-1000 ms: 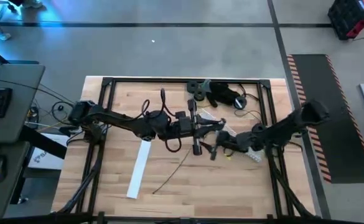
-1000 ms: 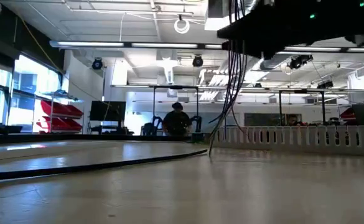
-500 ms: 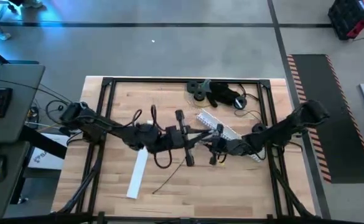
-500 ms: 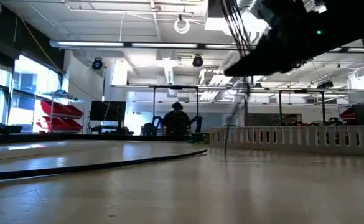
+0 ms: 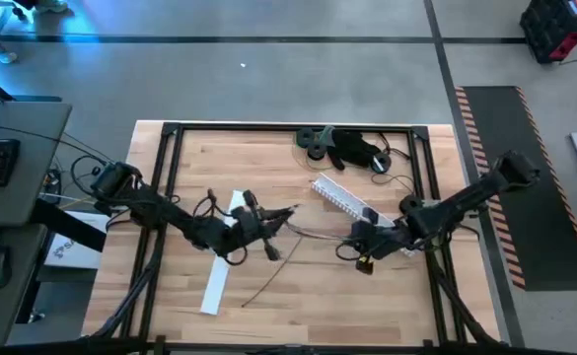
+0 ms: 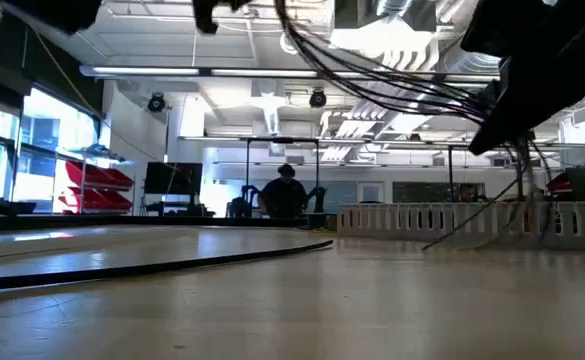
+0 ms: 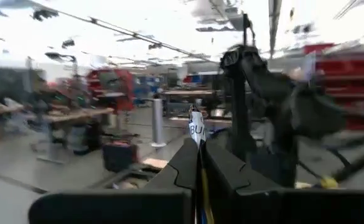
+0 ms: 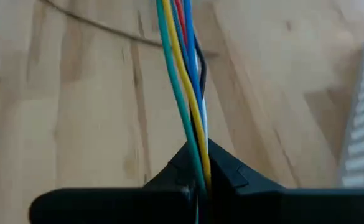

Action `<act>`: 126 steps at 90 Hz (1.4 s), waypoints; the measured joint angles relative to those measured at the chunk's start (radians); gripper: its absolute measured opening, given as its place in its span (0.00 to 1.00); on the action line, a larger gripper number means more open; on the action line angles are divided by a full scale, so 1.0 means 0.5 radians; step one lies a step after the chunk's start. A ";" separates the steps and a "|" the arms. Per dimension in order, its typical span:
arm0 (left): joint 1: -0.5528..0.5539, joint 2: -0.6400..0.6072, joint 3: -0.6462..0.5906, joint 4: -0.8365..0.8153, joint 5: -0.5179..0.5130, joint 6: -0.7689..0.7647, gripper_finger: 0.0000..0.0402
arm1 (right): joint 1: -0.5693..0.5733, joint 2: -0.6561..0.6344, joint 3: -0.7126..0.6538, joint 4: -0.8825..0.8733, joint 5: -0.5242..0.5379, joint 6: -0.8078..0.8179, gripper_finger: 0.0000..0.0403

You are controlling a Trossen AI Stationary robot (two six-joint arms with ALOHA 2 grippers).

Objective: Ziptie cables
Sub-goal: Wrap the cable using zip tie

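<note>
Table (image 5: 268, 281): bare wood; white strip (image 5: 219, 268) at 8 o'clock.
Room: workshop, person (image 6: 284, 192) far back.
Cables (image 5: 313, 234): strung mid-table between grippers.
Left gripper (image 5: 286, 213): pinching cables.
Right gripper (image 5: 355, 235): pinching cables.

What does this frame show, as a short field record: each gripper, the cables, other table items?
left gripper: left of table centre, shut on the cables
right gripper: right of centre, shut on the cables
cables: coloured wires, strung between both grippers above the table
white strip: flat on table, under left arm
toothed rail: near right arm
</note>
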 joint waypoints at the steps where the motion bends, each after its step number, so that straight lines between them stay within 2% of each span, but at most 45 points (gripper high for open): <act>1: 0.001 0.000 -0.020 -0.001 0.012 -0.027 0.00 | 0.000 0.010 0.014 -0.009 -0.007 0.003 0.00; 10: 0.009 0.051 -0.158 -0.015 0.014 -0.245 0.00 | 0.000 0.139 0.101 -0.010 -0.065 0.010 0.00; 29: -0.046 0.185 -0.326 -0.023 -0.344 -0.525 0.01 | 0.000 0.535 0.160 0.128 -0.193 0.118 0.00; 41: -0.095 0.206 -0.393 -0.057 -0.402 -0.733 0.04 | 0.015 0.746 0.255 0.223 -0.322 0.119 0.00; 62: -0.322 0.206 -0.435 -0.173 -0.469 -0.958 0.11 | 0.098 0.948 0.461 0.220 -0.377 0.111 0.00; 72: -0.467 0.206 -0.435 -0.361 -0.670 -1.111 0.12 | 0.136 1.026 0.494 0.233 -0.378 0.114 0.00; 82: -0.607 0.206 -0.435 -0.514 -0.883 -1.230 0.13 | 0.161 1.094 0.497 0.298 -0.359 0.115 0.00; 92: -0.707 0.195 -0.435 -0.629 -0.991 -1.289 0.13 | 0.173 1.120 0.492 0.333 -0.295 0.103 0.00; 109: -0.841 0.141 -0.426 -0.722 -0.874 -1.420 0.16 | 0.199 1.134 0.486 0.352 0.007 0.058 0.03; 117: -0.895 0.111 -0.367 -0.966 -0.891 -1.504 0.17 | 0.189 1.135 0.484 0.394 0.034 0.002 0.10; 126: -0.917 0.073 -0.299 -1.420 -0.871 -1.756 0.18 | 0.170 1.131 0.483 0.400 0.028 -0.076 0.21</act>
